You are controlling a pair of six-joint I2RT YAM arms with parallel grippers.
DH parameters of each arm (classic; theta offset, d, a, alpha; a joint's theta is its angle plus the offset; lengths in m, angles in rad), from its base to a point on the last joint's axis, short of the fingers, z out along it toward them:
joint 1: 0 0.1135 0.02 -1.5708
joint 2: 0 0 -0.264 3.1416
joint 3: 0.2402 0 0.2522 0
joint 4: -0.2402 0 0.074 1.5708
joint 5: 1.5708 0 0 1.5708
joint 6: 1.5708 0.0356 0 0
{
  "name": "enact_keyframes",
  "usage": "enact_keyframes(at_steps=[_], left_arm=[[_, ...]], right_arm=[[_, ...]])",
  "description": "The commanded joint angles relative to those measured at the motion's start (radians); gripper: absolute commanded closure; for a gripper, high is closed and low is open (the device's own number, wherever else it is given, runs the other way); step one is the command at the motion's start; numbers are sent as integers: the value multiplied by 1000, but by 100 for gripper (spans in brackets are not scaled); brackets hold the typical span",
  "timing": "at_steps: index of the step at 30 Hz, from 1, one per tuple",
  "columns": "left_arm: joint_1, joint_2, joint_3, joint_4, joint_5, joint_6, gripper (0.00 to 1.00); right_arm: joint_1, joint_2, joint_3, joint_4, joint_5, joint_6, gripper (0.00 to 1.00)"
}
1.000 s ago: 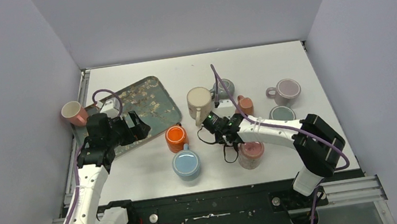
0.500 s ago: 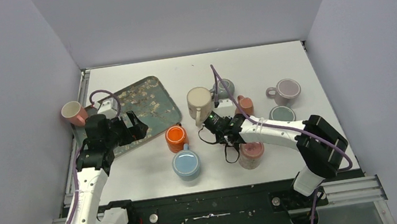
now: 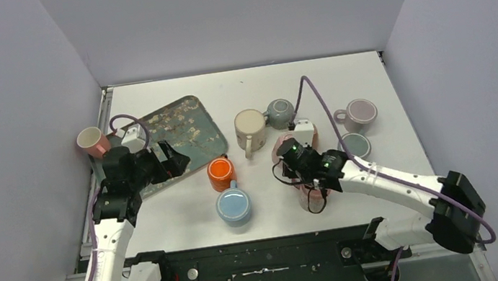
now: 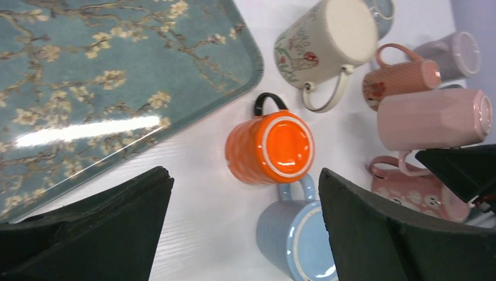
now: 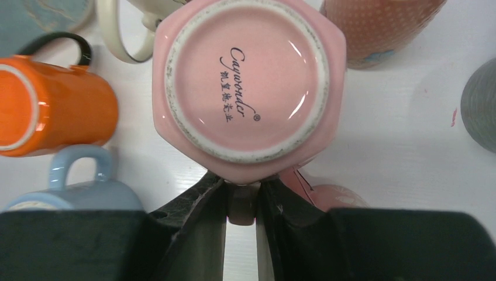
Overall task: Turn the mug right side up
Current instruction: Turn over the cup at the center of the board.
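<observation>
Blue mug (image 3: pixel 233 206) sits upside down just near of the orange mug (image 3: pixel 221 173), which is also base-up. R gripper (image 5: pixel 241 188) is right of the orange mug, jaws narrow and pinched on the handle (image 5: pixel 241 208) of the pink mug (image 5: pixel 248 82). Mug body lies just past the fingertips, on its side, stamped base facing the wrist cam. Can't tell if it touches the table. L gripper (image 3: pixel 169 160) is left of the orange mug, over the tray (image 3: pixel 193 122) edge – jaws wide, holding nothing. Cream mug (image 3: pixel 250 127) stands far-right of the orange mug.
</observation>
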Motion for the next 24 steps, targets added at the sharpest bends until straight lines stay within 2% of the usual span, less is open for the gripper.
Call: enact_keyframes(at_steps=[1, 10, 17, 20, 24], left_arm=[[-3, -45, 32, 87, 188, -99, 7], [-3, -149, -37, 352, 419, -376, 14], [-4, -205, -132, 664, 541, -644, 19], [-5, -190, -174, 801, 607, -736, 20], [-5, -178, -214, 955, 620, -827, 21]], right_arm=[[9, -171, -18, 189, 23, -12, 100], [10, -435, -177, 589, -149, 16, 100], [10, -443, -187, 825, -245, 78, 100], [9, -462, -255, 1047, -275, 111, 100], [10, -430, -250, 1187, -317, 136, 100]])
